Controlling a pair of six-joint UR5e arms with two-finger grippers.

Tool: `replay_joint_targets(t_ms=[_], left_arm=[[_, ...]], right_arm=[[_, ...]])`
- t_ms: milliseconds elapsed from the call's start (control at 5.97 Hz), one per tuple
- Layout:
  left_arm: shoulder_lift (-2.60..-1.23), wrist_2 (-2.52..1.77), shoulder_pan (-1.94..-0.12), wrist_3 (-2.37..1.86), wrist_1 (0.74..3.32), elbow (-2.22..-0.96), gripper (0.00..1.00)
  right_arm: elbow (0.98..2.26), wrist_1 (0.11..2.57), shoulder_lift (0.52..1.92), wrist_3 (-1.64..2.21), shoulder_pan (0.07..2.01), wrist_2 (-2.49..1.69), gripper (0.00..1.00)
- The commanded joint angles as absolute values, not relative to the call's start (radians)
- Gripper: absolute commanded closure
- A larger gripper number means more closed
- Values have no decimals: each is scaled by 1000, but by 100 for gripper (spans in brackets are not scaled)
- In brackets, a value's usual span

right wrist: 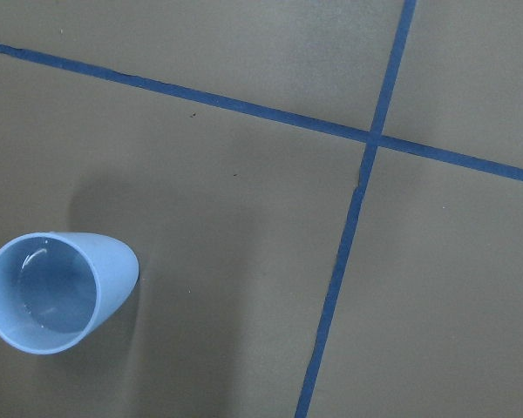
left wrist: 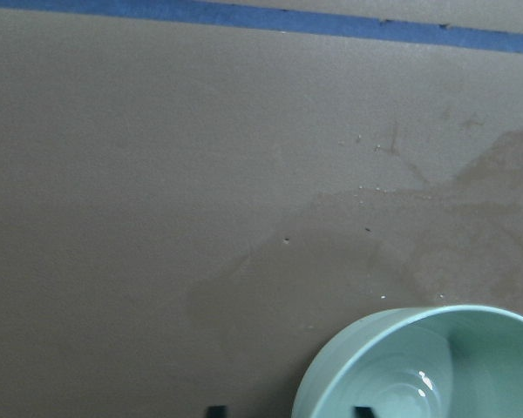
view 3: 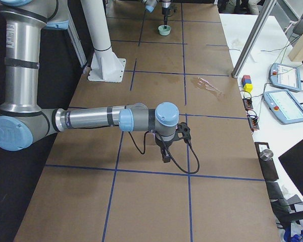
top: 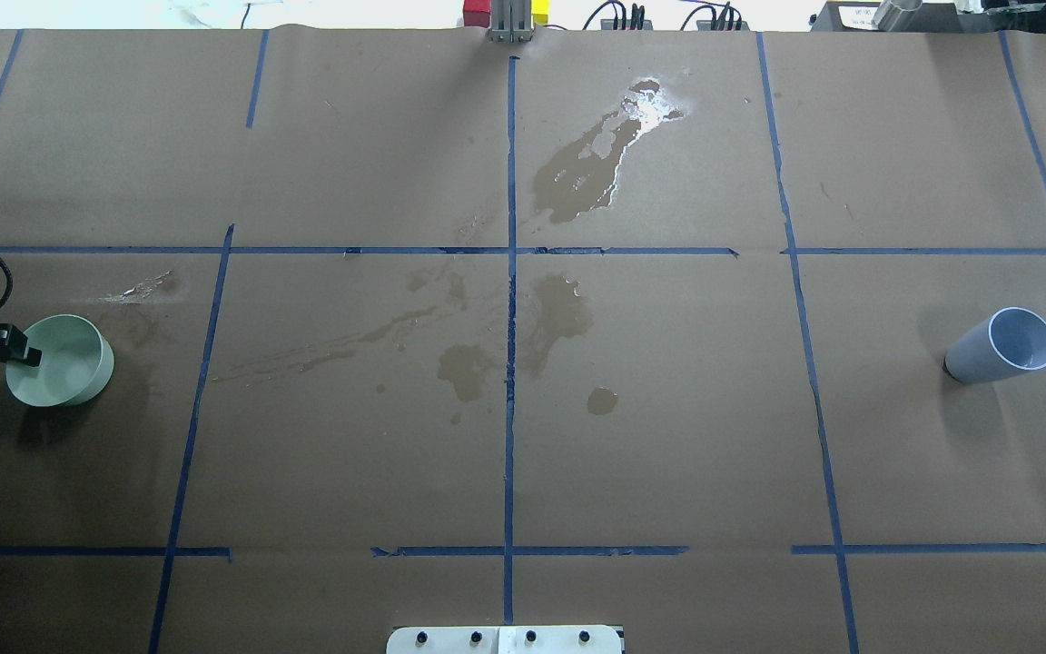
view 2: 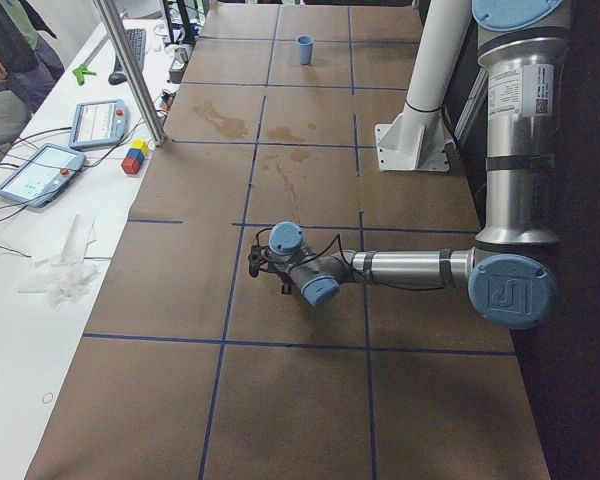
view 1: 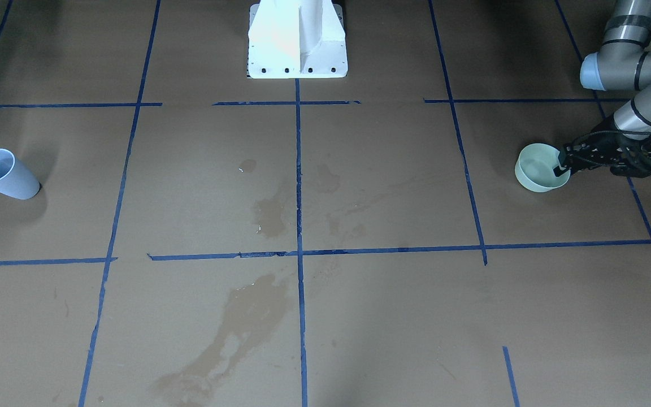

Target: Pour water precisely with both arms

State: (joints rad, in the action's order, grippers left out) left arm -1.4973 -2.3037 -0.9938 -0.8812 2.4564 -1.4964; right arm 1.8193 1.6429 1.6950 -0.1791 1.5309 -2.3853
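A pale green bowl [top: 64, 368] stands at my left end of the table. My left gripper [top: 28, 356] is at its rim. In the left wrist view one fingertip [left wrist: 362, 410] is inside the bowl [left wrist: 471, 366] and the other is outside it, with the jaws partly open and closing. A faint sheen on the bowl's bottom may be water. A light blue cup [top: 1000, 350] stands upright at the far right end, with a glossy film of water [right wrist: 39, 296] inside. My right gripper [view 3: 164, 157] hangs high over the paper and shows only from the side, so I cannot tell its state.
Dark wet patches [top: 577, 177] stain the brown paper around the middle tape cross [top: 511, 251]. The white pedestal [view 1: 297, 42] stands at the robot's edge. A side table holds tablets [view 2: 40, 170], coloured blocks [view 2: 133, 158] and a metal post. A person stands at its far end.
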Motion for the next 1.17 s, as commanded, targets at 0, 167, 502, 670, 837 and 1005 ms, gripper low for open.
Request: replay_joint_targets(t_ms=[0, 167, 502, 670, 837, 1005], left_arm=[[-1525, -2303, -991, -879, 2457, -1511, 100], [-1551, -2303, -996, -879, 2456, -1544, 100], [-1700, -2252, -1000, -885, 2351, -1568, 98], [-1812, -2250, -990, -981, 2227, -1581, 99], [-1918, -2196, -912, -1120, 2171, -1580, 100], [-2024, -2096, -787, -1225, 2108, -1565, 99]], right_arm=[[1819, 1643, 1695, -178, 1531, -2385, 0], [1819, 1643, 1695, -178, 1531, -2385, 0], [1821, 1643, 1695, -178, 1531, -2385, 0], [1822, 1643, 1695, -178, 1531, -2385, 0], [1824, 1643, 1695, -178, 1531, -2385, 0], [1825, 1643, 1694, -178, 1531, -2385, 0]])
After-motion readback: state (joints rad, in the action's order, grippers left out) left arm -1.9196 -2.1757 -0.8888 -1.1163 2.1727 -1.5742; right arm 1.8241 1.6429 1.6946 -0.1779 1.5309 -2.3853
